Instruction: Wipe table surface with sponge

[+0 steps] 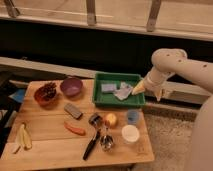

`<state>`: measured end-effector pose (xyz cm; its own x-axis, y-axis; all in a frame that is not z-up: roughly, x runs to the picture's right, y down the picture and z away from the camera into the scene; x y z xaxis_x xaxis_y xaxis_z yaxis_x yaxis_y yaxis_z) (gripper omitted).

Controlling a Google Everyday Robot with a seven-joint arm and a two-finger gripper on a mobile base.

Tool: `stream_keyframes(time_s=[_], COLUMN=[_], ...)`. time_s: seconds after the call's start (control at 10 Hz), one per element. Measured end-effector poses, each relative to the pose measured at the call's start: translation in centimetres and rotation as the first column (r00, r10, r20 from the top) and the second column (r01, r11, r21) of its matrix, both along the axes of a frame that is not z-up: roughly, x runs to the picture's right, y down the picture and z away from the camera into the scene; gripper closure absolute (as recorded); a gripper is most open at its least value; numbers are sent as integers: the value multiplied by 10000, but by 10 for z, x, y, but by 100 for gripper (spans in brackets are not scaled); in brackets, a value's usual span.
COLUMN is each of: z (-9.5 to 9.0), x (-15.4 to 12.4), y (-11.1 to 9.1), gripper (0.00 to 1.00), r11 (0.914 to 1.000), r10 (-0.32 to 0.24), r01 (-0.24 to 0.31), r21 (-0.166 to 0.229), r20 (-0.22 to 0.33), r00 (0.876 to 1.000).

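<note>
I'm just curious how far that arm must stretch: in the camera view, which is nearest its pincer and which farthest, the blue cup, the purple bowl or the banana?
The pincer hangs at the green tray's right edge.
1. Blue cup, just below it.
2. Purple bowl, left of the tray.
3. Banana, far left, near corner.

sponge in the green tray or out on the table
In: the sponge lies inside the green tray. The gripper is at its right edge.
</note>
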<state>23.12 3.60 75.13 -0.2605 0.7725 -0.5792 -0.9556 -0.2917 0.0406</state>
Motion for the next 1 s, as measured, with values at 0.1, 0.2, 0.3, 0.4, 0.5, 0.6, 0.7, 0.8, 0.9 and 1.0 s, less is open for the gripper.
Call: stream_keyframes(time_s=[0.1,0.2,0.3,0.4,0.5,0.6,0.7,0.8,0.9,1.0], z=[0,0,0,0,0,0,0,0,-2,-4], x=[0,0,0,0,0,0,0,0,-3,-11], y=[0,0,0,0,0,0,0,-1,-7,-16], gripper=[20,20,20,20,20,20,20,20,20,20], r11=[10000,10000,10000,10000,10000,10000,10000,10000,9990,9954], r10=[0,0,0,0,0,-1,-15,-64,-359,-761], r01=[0,0,0,0,0,1,15,64,355,741], r21=[1,0,0,1,0,1,3,38,270,609], r20=[1,1,1,0,1,1,1,6,143,310], r00=[10000,10000,10000,10000,10000,10000,10000,10000,9993,9966])
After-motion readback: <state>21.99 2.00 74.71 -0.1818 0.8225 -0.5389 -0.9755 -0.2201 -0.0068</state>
